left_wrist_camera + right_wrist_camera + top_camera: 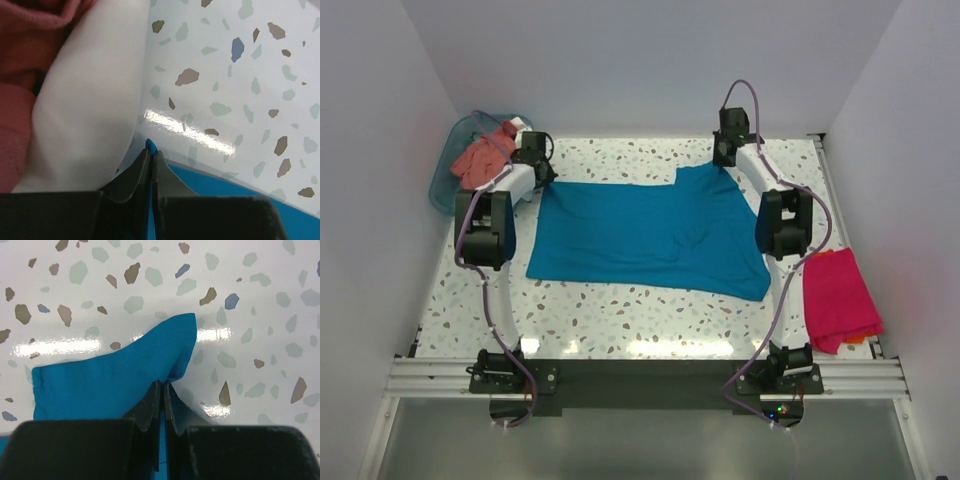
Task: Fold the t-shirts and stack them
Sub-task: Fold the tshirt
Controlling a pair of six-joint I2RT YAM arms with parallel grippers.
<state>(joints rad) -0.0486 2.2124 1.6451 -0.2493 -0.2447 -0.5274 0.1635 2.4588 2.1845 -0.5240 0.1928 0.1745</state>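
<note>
Across the middle of the speckled table (620, 310) lies the teal-blue t-shirt (650, 235), spread flat. Its two far corners are pinched by the left gripper (151, 152) and the right gripper (162, 387), both sets of jaws closed tight on cloth, presumably so the far edge can lift evenly for a fold. Only the wrist views confirm cloth between the fingers, and the left one shows a white shirt (90, 115) just beside that corner; only the overhead view shows the magenta-pink shirt (838, 300) off the teal-blue t-shirt's right edge and the salmon-pink shirt (480, 158) in the basket (445, 170) beyond its far-left corner.
</note>
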